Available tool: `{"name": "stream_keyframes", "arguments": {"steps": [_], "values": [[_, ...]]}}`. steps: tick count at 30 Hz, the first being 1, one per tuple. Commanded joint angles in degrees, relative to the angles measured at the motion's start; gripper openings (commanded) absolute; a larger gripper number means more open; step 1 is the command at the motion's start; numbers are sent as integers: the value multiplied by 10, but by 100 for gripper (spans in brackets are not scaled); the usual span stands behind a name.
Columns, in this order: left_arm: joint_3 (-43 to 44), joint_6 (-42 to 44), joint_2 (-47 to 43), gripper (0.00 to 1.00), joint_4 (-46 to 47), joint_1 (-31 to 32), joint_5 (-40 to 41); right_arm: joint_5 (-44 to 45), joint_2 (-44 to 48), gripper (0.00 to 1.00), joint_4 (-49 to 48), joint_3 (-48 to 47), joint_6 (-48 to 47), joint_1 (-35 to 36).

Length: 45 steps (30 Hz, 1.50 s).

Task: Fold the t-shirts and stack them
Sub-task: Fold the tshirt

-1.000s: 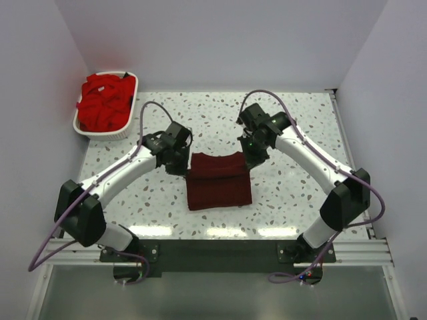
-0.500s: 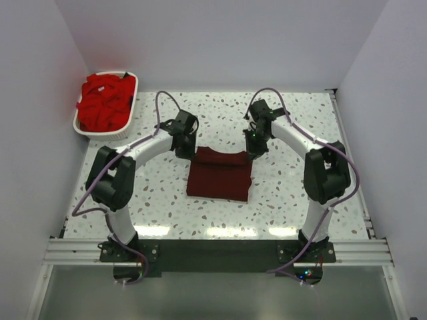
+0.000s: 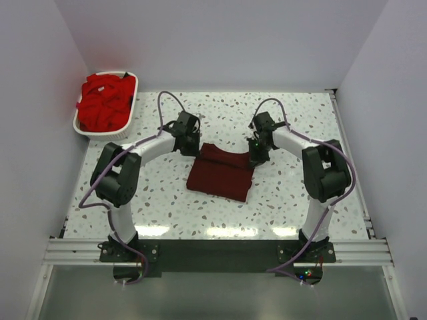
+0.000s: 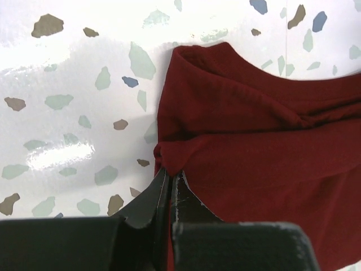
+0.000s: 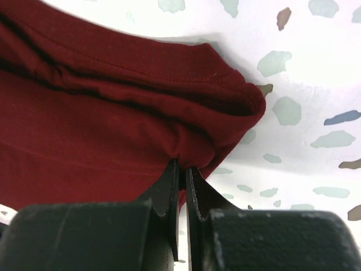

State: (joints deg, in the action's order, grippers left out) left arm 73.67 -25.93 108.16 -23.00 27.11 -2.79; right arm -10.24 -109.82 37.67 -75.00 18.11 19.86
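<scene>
The folded dark maroon t-shirt (image 3: 221,173) lies on the table's middle. My left gripper (image 3: 195,149) is shut on its far left corner; the left wrist view shows the cloth (image 4: 254,135) pinched at my gripper (image 4: 169,172). My right gripper (image 3: 253,160) is shut on its far right corner; the right wrist view shows the folded edge (image 5: 113,113) bunched at my gripper (image 5: 181,164). Several bright red t-shirts (image 3: 103,101) fill the basket at the far left.
The white slotted basket (image 3: 127,130) stands at the table's far left corner against the wall. White walls close in the table on three sides. The speckled tabletop (image 3: 300,193) surrounds the shirt.
Both arms have moved away from me, dragging the maroon shirt's far edge with them. The shirt now lies farther back and slightly skewed. Both grippers stay shut on its corners.
</scene>
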Motion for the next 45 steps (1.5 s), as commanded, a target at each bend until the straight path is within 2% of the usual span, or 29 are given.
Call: {"name": "stream_keyframes", "arguments": {"steps": [1,8,20,28,36,39,42,45], "values": [[-15,7,-66,0,51,4,-16,28,43,0,-50,36,17,-3],[-5,42,-77,0,74,24,6,43,43,0,-97,91,36,-3],[9,65,18,1,146,26,8,44,29,0,-139,134,40,-7],[3,61,39,3,166,28,26,31,90,0,-118,127,41,-8],[-11,48,54,3,160,28,47,101,172,0,-104,138,59,-11],[-11,48,57,3,159,28,50,123,170,0,-116,158,67,-19],[-9,48,55,6,157,28,54,112,144,0,-140,174,70,-32],[-8,47,45,13,157,28,54,112,124,0,-152,175,70,-34]]}}
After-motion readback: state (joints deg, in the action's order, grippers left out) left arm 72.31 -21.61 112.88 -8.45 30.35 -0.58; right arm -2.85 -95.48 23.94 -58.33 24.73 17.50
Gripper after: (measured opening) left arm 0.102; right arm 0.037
